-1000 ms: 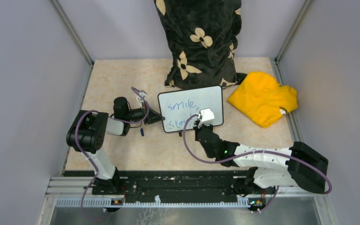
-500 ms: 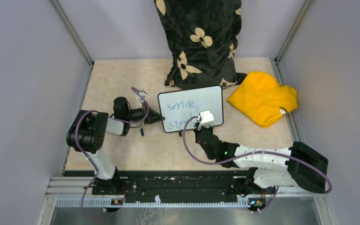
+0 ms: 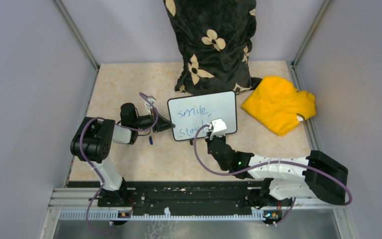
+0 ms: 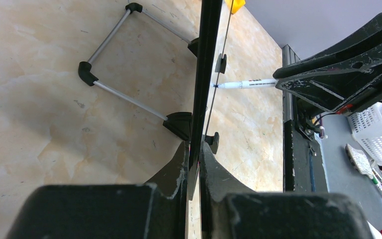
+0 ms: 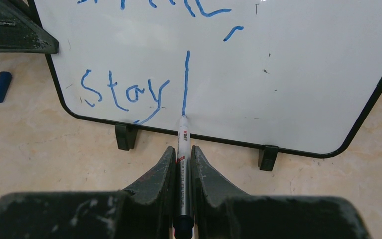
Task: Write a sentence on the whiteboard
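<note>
One new downstroke after "Stay"

Clamped in the right gripper, the marker has slid down over the last second. Its tip touches the whiteboard just above the bottom frame, ending a tall blue line. So what looks like an exclamation mark is starting; the sentence reads "smile," then "Stay". Off to the marker's left, the left gripper pinches the whiteboard's edge. The marker's red label is unreadable.

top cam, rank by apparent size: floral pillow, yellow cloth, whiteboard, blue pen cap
1. floral pillow, even cropped at the top
2-3. whiteboard and yellow cloth: too alike to rank
4. blue pen cap
</note>
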{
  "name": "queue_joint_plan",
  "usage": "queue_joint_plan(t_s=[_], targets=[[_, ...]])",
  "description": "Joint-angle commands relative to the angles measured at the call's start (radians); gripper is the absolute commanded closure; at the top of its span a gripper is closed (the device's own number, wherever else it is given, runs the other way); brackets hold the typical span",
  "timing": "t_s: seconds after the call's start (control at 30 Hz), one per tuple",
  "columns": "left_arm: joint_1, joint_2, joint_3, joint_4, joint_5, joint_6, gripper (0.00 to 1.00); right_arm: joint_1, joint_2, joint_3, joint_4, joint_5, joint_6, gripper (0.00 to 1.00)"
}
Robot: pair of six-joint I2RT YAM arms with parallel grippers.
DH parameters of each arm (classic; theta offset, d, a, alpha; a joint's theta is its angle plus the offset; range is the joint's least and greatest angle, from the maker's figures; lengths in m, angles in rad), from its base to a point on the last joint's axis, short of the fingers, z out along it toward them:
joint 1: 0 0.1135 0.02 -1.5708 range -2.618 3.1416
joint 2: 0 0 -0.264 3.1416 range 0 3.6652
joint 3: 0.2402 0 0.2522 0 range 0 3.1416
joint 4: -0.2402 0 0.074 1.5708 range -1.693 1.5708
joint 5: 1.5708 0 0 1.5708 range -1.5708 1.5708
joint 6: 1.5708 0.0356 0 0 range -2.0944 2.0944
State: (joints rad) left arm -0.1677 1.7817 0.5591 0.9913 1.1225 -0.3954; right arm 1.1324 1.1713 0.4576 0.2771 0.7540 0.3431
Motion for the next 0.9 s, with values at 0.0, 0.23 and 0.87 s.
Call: queue_joint_plan(t_s=[0.0, 0.23, 0.87], targets=[[-0.013, 0.026, 0.009, -0.054, -0.007, 0.009, 1.0, 0.012, -0.013, -0.001, 0.005, -0.002, 0.01, 1.0], [-0.015, 0.027, 0.009, -0.054, -0.007, 0.01, 1.0, 0.012, -0.049, 0.014, 0.004, 0.0, -0.004, 1.0], [-0.015, 0.028, 0.011, -0.057, -0.007, 0.01, 1.0, -0.031, -0.079, 0.057, 0.087, 0.041, -0.083, 1.0]])
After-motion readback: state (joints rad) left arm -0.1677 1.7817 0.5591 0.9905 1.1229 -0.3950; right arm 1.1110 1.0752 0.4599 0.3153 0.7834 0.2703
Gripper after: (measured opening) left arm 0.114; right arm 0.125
